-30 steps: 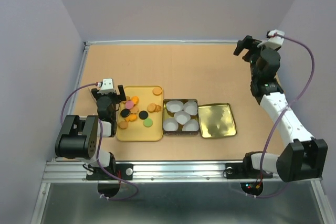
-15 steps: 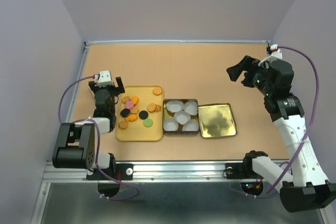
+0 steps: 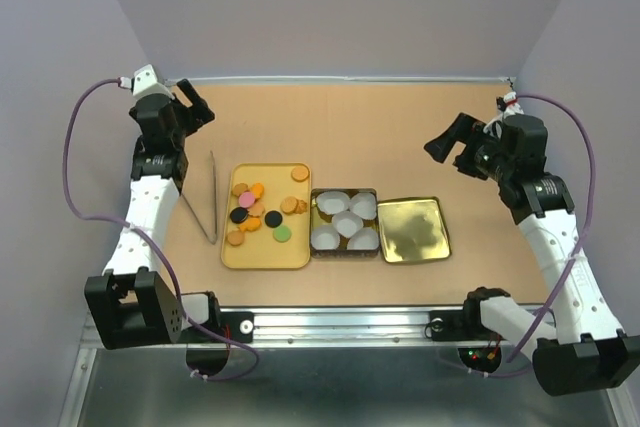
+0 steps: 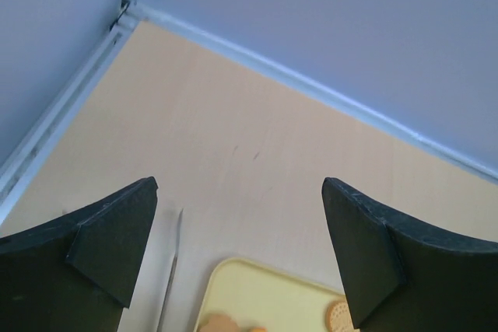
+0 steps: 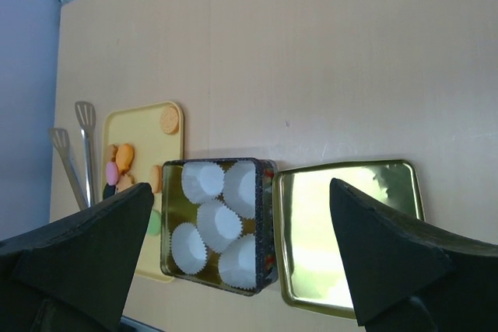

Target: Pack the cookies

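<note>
The cookies [image 3: 262, 209], mostly orange with a few black, one pink and one green, lie on a yellow tray [image 3: 265, 259]. They also show in the right wrist view [image 5: 124, 157], and a few show at the bottom of the left wrist view [image 4: 338, 315]. An open tin [image 3: 345, 192] right of the tray holds several white paper cups. My left gripper [image 3: 197, 110] is open and empty, raised near the back left corner, apart from the tray. My right gripper [image 3: 447, 147] is open and empty, high over the right side, looking down at the tin [image 5: 268, 215].
Metal tongs [image 3: 200, 202] lie on the table just left of the tray, also seen in the left wrist view [image 4: 170, 285] and the right wrist view [image 5: 78, 153]. The gold tin lid [image 3: 412, 230] lies right of the tin. Walls close in at the back and both sides.
My left arm has lifted from beside the tray and swung to the back left corner, and the tongs now show lying on the table. My right gripper has shifted slightly left.
</note>
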You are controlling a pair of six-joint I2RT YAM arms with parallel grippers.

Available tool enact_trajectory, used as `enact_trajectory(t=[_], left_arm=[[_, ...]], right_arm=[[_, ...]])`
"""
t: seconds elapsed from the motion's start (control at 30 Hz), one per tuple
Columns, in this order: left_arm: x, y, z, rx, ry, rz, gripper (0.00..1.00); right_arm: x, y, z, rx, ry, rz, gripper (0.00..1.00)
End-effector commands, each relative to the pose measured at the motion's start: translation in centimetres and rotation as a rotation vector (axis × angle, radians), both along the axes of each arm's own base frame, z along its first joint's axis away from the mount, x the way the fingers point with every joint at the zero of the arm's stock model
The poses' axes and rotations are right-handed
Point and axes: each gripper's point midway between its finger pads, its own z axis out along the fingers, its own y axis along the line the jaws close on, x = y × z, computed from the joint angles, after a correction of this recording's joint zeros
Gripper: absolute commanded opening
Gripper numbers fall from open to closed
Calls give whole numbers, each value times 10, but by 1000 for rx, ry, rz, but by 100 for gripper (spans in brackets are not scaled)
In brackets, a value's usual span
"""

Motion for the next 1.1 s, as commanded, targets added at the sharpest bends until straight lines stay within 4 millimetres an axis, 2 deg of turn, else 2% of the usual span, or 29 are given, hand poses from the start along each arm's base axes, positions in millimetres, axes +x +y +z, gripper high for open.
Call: enact_trajectory(t=[0.0,0.03,0.1,0.13,0.2,0.23,0.3,0.37,0.43,0.5,0.57,0.67,0.8,0.9,0.97,1.07], left_arm=[[-44,-2,-57,-94,392,28,98],[-61,-2,-72,-101,468,42,98],[-83,-2,-76,-105,493,55,98],[-101,-2,-96,-112,565,67,98],[-119,-2,-105,-116,599,79,98],[-135,-2,-123,-121,667,88,98],[-151,-2,-135,-131,713,111,98],[-166,-7,-155,-154,790,101,99],[-171,-10,-164,-167,825,99,99],[-167,-7,-165,-155,842,109,99],[-167,-5,-175,-132,908,100,99],[-166,-8,-194,-137,988,89,98],[-161,-6,-207,-128,1023,98,98],[-155,-2,-213,-111,1045,112,98],[-147,3,-211,-91,1031,123,98],[-142,16,-213,-13,1063,148,98]], right_arm=[[-17,-1,27,-2,-97,13,100],[-21,-2,26,-1,-100,8,100],[-29,-6,17,26,-86,-38,100],[-31,-5,14,27,-86,-40,100],[-37,-2,14,-7,-110,-20,100],[-39,0,15,-21,-123,0,100],[-47,11,18,-29,-143,62,100],[-53,15,16,-10,-135,76,100],[-58,20,6,39,-92,68,100],[-61,26,-3,72,-62,86,100],[-60,26,-8,77,-46,84,100],[-62,23,-8,59,-64,79,100],[-63,18,-8,15,-84,77,100],[-61,15,-8,-1,-87,66,100],[-59,15,-11,-6,-71,65,100],[-56,15,-14,-12,-56,65,100]])
